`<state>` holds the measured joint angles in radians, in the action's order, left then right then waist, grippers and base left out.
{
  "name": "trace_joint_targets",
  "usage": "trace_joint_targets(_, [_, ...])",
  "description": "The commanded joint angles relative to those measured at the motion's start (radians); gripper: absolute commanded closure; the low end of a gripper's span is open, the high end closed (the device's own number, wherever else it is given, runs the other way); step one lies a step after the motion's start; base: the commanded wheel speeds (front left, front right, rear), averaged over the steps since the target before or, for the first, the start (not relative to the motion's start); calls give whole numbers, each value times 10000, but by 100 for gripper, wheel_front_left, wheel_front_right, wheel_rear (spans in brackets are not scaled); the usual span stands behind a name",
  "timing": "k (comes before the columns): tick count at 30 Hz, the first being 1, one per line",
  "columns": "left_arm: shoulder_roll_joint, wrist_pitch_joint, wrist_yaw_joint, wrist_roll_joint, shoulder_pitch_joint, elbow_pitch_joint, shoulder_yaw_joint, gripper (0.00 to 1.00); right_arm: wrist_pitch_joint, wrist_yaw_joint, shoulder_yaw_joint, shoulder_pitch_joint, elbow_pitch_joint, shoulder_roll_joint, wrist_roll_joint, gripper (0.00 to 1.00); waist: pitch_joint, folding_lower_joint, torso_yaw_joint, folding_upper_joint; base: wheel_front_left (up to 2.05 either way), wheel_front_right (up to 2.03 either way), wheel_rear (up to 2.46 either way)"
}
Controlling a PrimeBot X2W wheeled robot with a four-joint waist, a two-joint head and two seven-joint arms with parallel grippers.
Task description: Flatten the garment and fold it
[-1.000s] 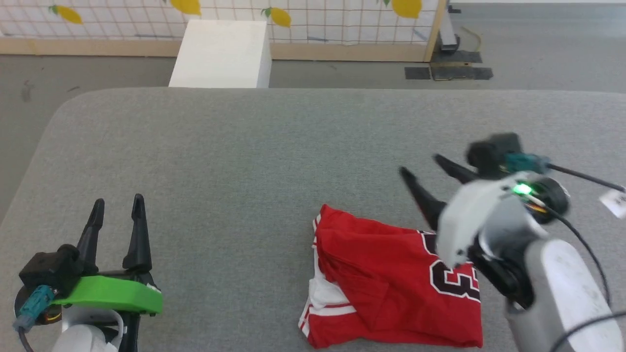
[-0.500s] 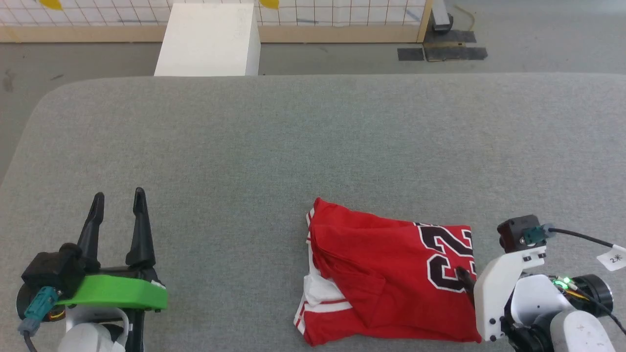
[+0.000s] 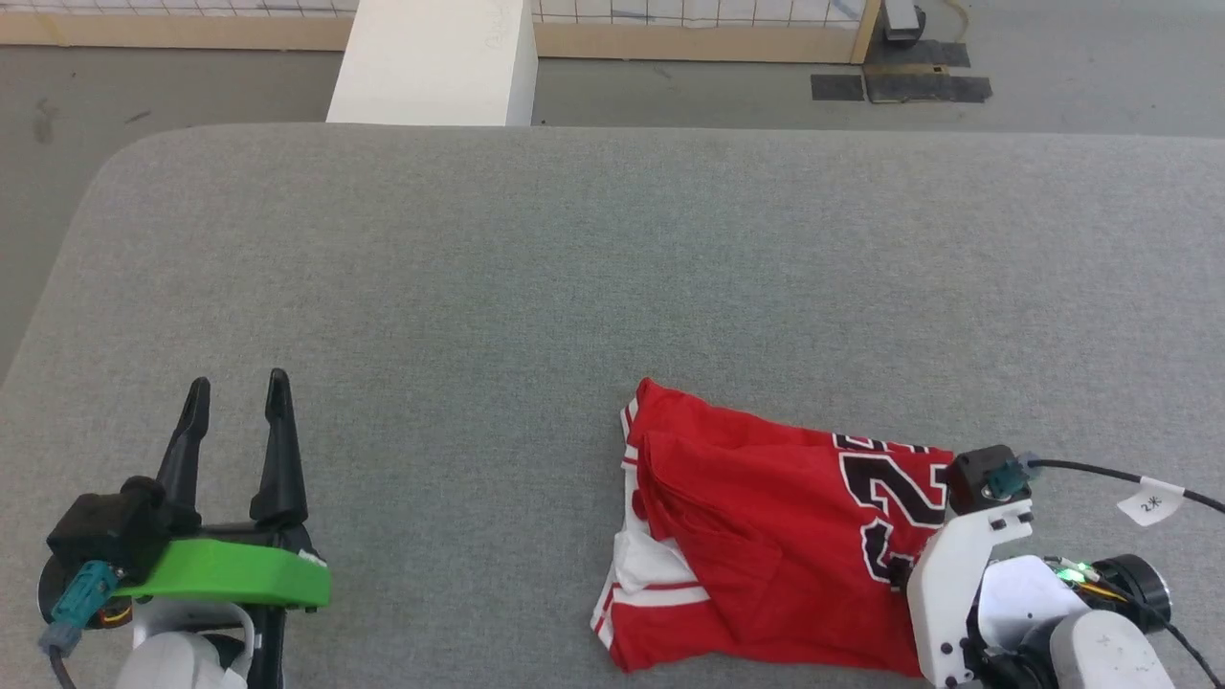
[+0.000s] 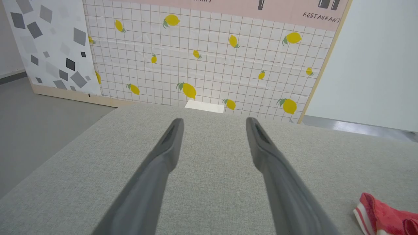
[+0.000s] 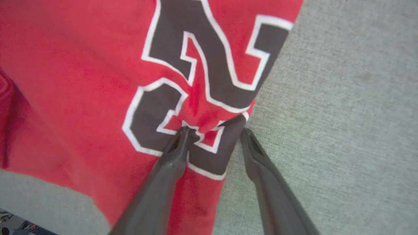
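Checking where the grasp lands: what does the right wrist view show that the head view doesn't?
Right wrist view: the right pincer straddles the garment's edge, one finger on the black numeral, the other on the bare table beside it, cloth bunched up between the tips. Head view: the garment's whole crumpled outline, with its white trim at the left, and the left pincer open, well apart from it. Both: the red garment, its numeral and the grey table.
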<state>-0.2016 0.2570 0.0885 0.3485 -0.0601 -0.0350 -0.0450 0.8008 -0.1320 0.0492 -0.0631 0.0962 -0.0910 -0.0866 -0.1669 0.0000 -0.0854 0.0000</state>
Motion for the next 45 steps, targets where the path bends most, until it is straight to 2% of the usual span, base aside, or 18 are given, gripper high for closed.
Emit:
trace_joint_targets(1, [59, 46, 71, -54, -113, -50, -29, 0, 24, 13, 115, 21, 387, -85, -123, 100, 43, 0, -8, 0, 0, 0, 0])
trace_joint_targets(4, [89, 47, 107, -71, -79, -82, -68, 0, -94, 13, 292, -168, 287, -526, -242, 100, 139, 0, 22, 0, 0, 0, 0])
trace_joint_targets(9, [130, 47, 123, -96, 164, 21, -239, 0, 47, 13, 1159, -697, -452, -1649, -631, 100, 316, 0, 486, 0, 0, 0, 0])
trace_joint_targets(12, [185, 47, 147, -81, 311, 110, -298, 0, 438, 13, 1661, -1128, -978, -2595, -970, 100, 277, 0, 1047, 0, 0, 0, 0])
trace_joint_targets(13, [216, 47, 170, -67, 350, 157, -315, 0, 731, 13, 1873, -1477, -1225, -3253, -1062, 100, 175, 0, 1458, 0, 0, 0, 0])
trace_joint_targets(17, [231, 47, 212, -74, 220, 379, -315, 0, 1114, 13, 1938, -2251, -1434, -4307, -1318, 100, -319, 0, 2232, 0, 0, 0, 0])
trace_joint_targets(23, [-102, 37, 268, -26, -255, 881, -380, 0, 1193, 13, 1431, -3282, -1271, -5371, -1295, 100, -1569, 0, 3052, 0, 0, 0, 0])
trace_joint_targets(28, [-637, -225, 298, 37, -562, 1457, -530, 0, 821, 13, 410, -3766, -781, -5673, -897, 100, -2685, 0, 3368, 0, 0, 0, 0])
trace_joint_targets(31, [-1022, -486, 313, 74, -710, 1927, -657, 0, 566, 13, -452, -3991, -355, -5624, -543, 100, -3355, 0, 3446, 0, 0, 0, 0])
trace_joint_targets(35, [-1487, -798, 325, 127, -847, 2450, -863, 0, 297, 13, -1757, -4330, 161, -5240, 122, 100, -4039, 0, 3449, 0, 0, 0, 0])
trace_joint_targets(36, [-1680, -941, 326, 158, -864, 2680, -992, 0, 146, 13, -2398, -4515, 389, -4994, 461, 100, -4314, 0, 3427, 0, 0, 0, 0])
trace_joint_targets(42, [-2022, -1183, 261, 240, -754, 3184, -1354, 0, -297, 13, -3907, -5119, 922, -4274, 1558, 100, -4710, 0, 3354, 0, 0, 0, 0])
trace_joint_targets(43, [-2048, -1207, 247, 254, -717, 3233, -1391, 0, -346, 13, -4092, -5196, 1008, -4192, 1734, 41, -4721, 0, 3347, 0, 0, 0, 0])
trace_joint_targets(44, [-2064, -1228, 236, 265, -689, 3262, -1415, 0, -411, 13, -4274, -5277, 1049, -4123, 1879, 0, -4728, 0, 3340, 0, 0, 0, 0])
trace_joint_targets(45, [-2080, -1246, 229, 279, -662, 3293, -1433, 0, -474, 13, -4457, -5362, 1103, -4044, 2043, 0, -4731, 0, 3328, 0, 0, 0, 0])
